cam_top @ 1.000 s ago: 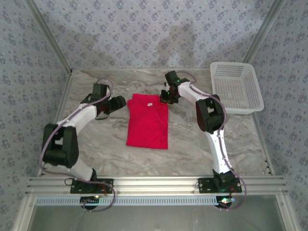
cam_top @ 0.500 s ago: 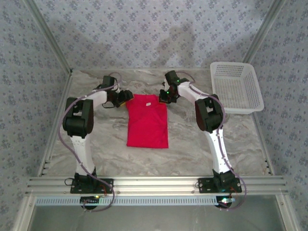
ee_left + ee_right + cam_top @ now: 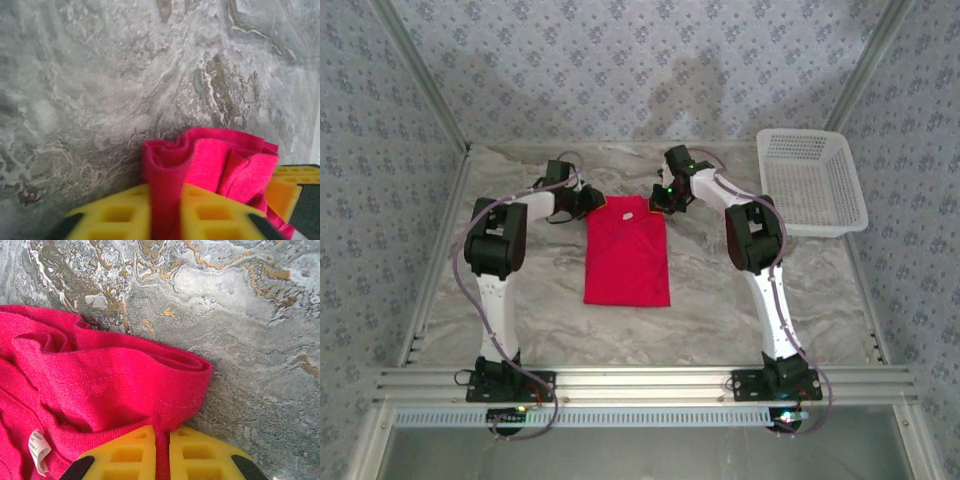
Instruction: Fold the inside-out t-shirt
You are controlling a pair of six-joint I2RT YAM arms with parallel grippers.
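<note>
Top external view: on the grey marbled table point(image 3: 540, 290) the bright red fabric t-shirt point(image 3: 627, 255) lies centred, with the white plastic basket point(image 3: 812, 185) at 2 o'clock. The left gripper point(image 3: 592, 203) pinches the shirt's 11 o'clock corner and the right gripper point(image 3: 662, 200) its 1 o'clock corner. The small white tag point(image 3: 632, 215) sits between them.

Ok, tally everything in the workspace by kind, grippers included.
Bright red fabric t-shirt: 1
White plastic mesh basket: 1
Yellow-padded two-finger grippers: 2 (left gripper, right gripper)
Total: 4

Table point(image 3: 720, 310) bare on near side of t-shirt point(image 3: 627, 255), room to pass; basket point(image 3: 812, 180) blocks far right corner
</note>
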